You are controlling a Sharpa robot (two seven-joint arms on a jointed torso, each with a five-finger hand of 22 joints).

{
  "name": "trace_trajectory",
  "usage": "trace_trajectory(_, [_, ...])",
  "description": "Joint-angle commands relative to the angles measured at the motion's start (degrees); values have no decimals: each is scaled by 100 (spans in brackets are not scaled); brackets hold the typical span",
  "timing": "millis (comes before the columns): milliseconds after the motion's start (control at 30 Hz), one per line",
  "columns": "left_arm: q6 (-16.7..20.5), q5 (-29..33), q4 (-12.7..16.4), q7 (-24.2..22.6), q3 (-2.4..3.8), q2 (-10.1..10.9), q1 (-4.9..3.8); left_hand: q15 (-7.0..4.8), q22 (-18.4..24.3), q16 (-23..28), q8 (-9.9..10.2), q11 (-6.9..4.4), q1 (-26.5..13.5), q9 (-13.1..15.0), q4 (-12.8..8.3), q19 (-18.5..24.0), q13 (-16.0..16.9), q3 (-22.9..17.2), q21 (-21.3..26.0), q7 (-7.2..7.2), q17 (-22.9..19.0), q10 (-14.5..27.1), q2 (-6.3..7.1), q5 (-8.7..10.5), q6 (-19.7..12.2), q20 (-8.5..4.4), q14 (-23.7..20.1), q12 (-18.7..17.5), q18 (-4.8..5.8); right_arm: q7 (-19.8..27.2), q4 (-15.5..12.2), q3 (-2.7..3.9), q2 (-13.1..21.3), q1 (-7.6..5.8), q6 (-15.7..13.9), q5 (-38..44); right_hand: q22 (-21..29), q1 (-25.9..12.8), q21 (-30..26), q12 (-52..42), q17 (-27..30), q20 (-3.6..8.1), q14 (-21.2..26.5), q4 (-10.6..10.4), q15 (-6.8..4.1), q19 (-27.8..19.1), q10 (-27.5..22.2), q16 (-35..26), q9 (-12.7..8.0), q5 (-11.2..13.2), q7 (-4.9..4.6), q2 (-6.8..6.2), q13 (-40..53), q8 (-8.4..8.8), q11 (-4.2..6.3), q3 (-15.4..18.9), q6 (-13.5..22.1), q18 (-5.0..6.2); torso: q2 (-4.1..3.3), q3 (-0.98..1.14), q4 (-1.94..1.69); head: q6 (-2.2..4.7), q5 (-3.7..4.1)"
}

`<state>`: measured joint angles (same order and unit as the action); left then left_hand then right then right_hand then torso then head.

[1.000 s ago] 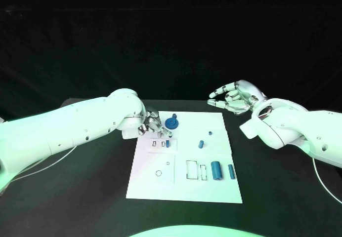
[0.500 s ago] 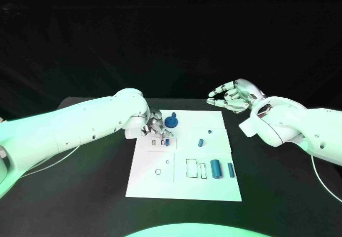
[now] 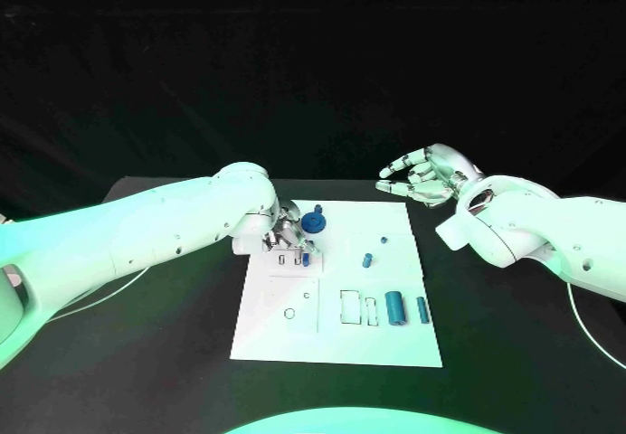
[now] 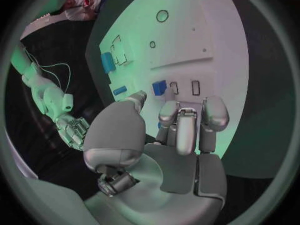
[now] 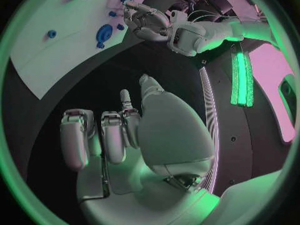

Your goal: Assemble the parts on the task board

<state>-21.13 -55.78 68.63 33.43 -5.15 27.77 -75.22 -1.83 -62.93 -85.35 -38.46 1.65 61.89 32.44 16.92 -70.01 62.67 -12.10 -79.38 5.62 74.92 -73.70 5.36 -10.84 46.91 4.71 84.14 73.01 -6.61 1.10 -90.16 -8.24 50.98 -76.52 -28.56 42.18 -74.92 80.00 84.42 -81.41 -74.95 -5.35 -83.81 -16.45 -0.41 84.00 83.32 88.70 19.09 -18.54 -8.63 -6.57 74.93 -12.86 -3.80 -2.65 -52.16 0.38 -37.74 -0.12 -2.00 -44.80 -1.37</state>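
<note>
Left hand [image 3: 286, 233] has crept nearer, over the task board [image 3: 339, 353] far-left slots; fingers [image 4: 178, 130] loosely curled, empty. Small blue part [image 4: 159, 88] sits beside them. I'd descend slowly, pinch it squarely. Right hand [image 3: 424, 178] hovers open, far right.

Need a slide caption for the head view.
Left hand over the white task board; right hand raised, empty.

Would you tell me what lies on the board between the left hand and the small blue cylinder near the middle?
In the head view, between the left hand and the small blue cylinder lies bare white task board.
</note>
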Motion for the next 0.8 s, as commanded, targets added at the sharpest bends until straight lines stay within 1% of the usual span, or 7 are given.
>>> trace_trajectory(33, [-167, 68, -42, -7, -2, -29, 8, 13, 5, 14, 27, -1, 69, 12, -18, 34, -3, 3, 22, 18, 496, 52, -8, -26, -34, 6, 225, -21, 87, 7, 6, 1, -15, -1, 108, 74, -1169, 2, -21, 39, -1098, -26, -522, -1, 6, 326, -21, -28, 7, -31, 3, -23, 770, -26, -1, -26, 40, 104, -3, 0, -2, -13, -4])
trace_trajectory(100, [-176, 72, -68, -12, -4, -38, 13, 14, 2, 14, 29, 1, 88, 17, -19, 34, -5, 1, 21, 18, 496, 56, -10, -29, -33, 7, 224, -23, 88, 7, 10, 1, -20, -1, 118, 75, -1169, 2, -21, 39, -1098, -26, -522, -1, 6, 326, -21, -28, 7, -31, 3, -23, 770, -26, -1, -26, 40, 104, 0, 0, -11, -20, -2])
trace_trajectory(233, [-209, 79, -98, -29, -7, -51, 18, 17, 10, 14, 38, 2, 162, 34, -21, 45, -7, -14, 25, 21, 496, 64, -27, -38, -31, 13, 222, -24, 85, 7, 15, 1, -30, 0, 132, 79, -1170, 5, -20, 29, -1097, -26, -521, -1, 6, 326, -14, -28, 8, -17, 4, -21, 778, -32, -1, -33, 38, 103, 1, -3, -15, -26, -3])
trace_trajectory(333, [-236, 93, -106, -40, -8, -59, 22, 20, 5, 15, 54, 5, 261, 52, -21, 47, -5, -53, 23, 24, 493, 70, -69, -64, -33, 19, 218, -24, 85, 6, 17, 1, -35, 0, 136, 82, -1172, 13, -18, 29, -1101, -26, -522, 1, 6, 327, -13, -27, 10, -13, 5, -11, 778, -37, 0, -45, 34, 103, 1, -3, -15, -26, -3])
trace_trajectory(400, [-260, 110, -112, -51, -8, -66, 25, 24, 2, 13, 73, 8, 341, 67, -22, 50, -6, -94, 23, 28, 498, 79, -102, -87, -34, 24, 218, -27, 85, 8, 21, 1, -42, 0, 142, 84, -1172, 13, -18, 29, -1101, -26, -522, 1, 6, 327, -13, -27, 10, -13, 5, -11, 778, -37, 0, -45, 34, 103, -1, -3, -12, -42, -5])
trace_trajectory(533, [-308, 165, -127, -64, -9, -69, 31, 26, 9, 19, 87, 10, 400, 77, -24, 59, -26, -128, 25, 29, 485, 97, -121, -95, -33, 27, 212, -41, 83, 25, 37, 1, -60, 0, 174, 86, -1170, 25, -21, 28, -1097, -26, -521, 5, 5, 326, -12, -29, 11, -9, 7, -6, 778, -42, 2, -55, 30, 104, 0, -1, -5, -58, -16])
trace_trajectory(800, [-325, 214, -152, -98, -10, -65, 35, 27, 21, 18, 109, 9, 532, 104, -29, 78, -26, -205, 32, 27, 489, 108, -144, -98, -20, 33, 210, -45, 79, 39, 57, 0, -90, 2, 206, 87, -1168, 38, -27, 25, -1104, -26, -523, 9, 4, 324, -9, -27, 13, -5, 8, 0, 781, -48, 4, -67, 23, 105, 1, 1, -16, -67, -24])
